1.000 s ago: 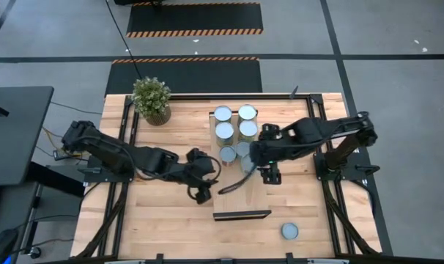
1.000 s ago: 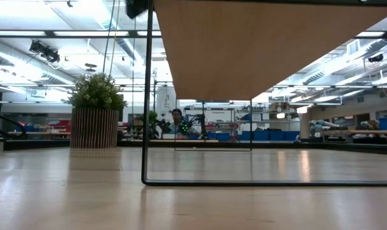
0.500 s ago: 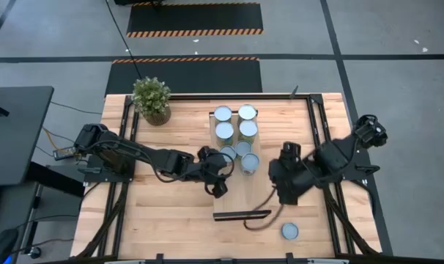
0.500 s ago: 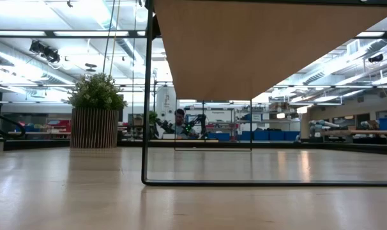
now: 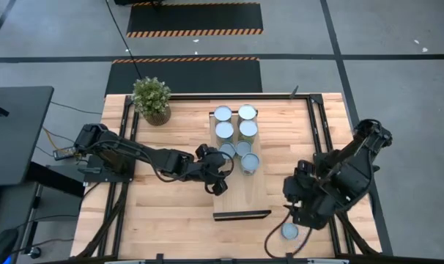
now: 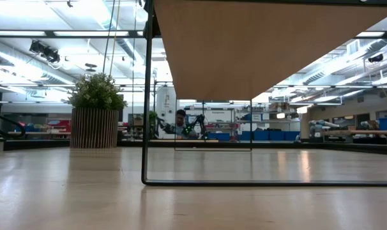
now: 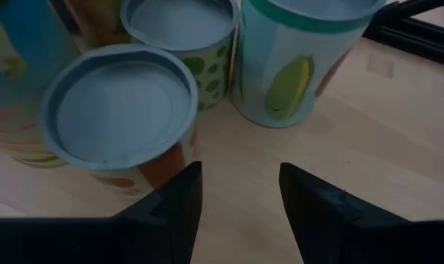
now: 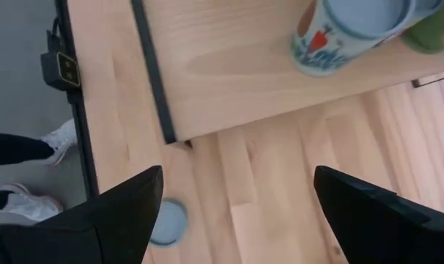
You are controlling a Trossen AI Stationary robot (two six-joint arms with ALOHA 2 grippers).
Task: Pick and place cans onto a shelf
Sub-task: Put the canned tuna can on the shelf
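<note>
Seven cans stand grouped on the far half of the shelf, in two rows running from the back edge toward the middle of the board. The nearest pair sits about mid-shelf, one of them slightly forward of its neighbour. The front half of the shelf is bare wood down to its dark front edge. An eighth can stands alone on the tabletop, off the shelf, near the front right corner of the table.

The left gripper is at the shelf's left edge, just beside the nearest cans. In the left wrist view its two fingers stand partly apart with nothing between them; a blue-lidded can is close ahead of them, with two more cans behind it.

The right gripper hangs over the tabletop to the right of the shelf's front end, just above the lone can in the overhead picture. In the right wrist view its fingers are spread wide and grip nothing; the lone can shows below, beside one finger.

A potted plant stands at the table's far left corner. In the right wrist view a person's shoes show on the floor beyond the table edge.
</note>
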